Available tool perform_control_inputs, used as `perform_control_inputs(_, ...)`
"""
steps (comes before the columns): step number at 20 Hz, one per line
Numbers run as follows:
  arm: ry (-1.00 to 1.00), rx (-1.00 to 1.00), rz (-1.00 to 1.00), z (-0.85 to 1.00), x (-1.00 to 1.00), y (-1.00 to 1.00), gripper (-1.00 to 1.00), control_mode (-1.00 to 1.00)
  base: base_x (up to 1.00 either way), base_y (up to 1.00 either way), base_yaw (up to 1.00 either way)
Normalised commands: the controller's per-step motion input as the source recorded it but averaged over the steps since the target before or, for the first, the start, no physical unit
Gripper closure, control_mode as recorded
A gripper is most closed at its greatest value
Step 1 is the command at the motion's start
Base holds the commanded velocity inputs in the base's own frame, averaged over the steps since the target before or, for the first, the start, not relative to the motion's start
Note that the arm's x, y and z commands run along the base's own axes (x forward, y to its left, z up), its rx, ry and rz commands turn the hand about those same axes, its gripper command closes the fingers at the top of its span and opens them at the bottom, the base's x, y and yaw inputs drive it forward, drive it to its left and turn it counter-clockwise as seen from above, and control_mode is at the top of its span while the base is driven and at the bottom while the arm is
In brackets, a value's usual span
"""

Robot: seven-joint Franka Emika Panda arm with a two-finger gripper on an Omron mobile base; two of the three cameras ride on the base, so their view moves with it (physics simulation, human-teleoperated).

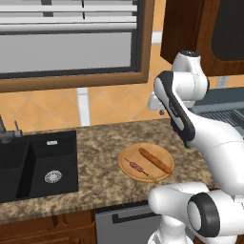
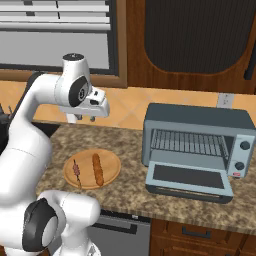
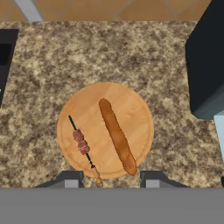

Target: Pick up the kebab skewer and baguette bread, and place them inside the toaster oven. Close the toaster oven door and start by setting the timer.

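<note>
Jaws spread, empty, high above granite counter point(image 3: 166, 78); wooden plate point(image 3: 135, 109) directly below, toaster oven point(image 2: 195, 140) off to one side, tiled wall beyond.

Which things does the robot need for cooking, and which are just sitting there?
Needed:
kebab skewer
baguette bread
toaster oven
toaster oven door, already open
tool, hanging above the food

Just there:
round wooden plate under the food
black sink
window
</note>
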Motion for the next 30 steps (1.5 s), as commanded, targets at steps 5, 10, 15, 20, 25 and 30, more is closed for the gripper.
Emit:
perform_control_inputs(5, -0.03, 0.00, 0.01, -0.06, -0.29, -0.10, -1.00, -1.00, 0.00, 0.00, 0.00)
perform_control_inputs(10, -0.05, 0.00, 0.07, -0.03, -0.40, -0.63, -1.00, -1.00, 0.00, 0.00, 0.00)
perform_control_inputs(15, -0.16, 0.00, 0.02, -0.03, -0.28, -0.60, -1.00, -1.00, 0.00, 0.00, 0.00)
perform_control_inputs(20, -0.29, 0.00, 0.08, -0.06, -0.48, -0.45, -1.00, -1.00, 0.00, 0.00, 0.00)
perform_control_inputs(25, -0.10, 0.10, 0.09, 0.00, -0.03, -0.71, -1.00, -1.00, 0.00, 0.00, 0.00)
perform_control_inputs(30, -0.25, 0.11, 0.13, -0.20, -0.36, -0.74, -1.00, -1.00, 0.00, 0.00, 0.00)
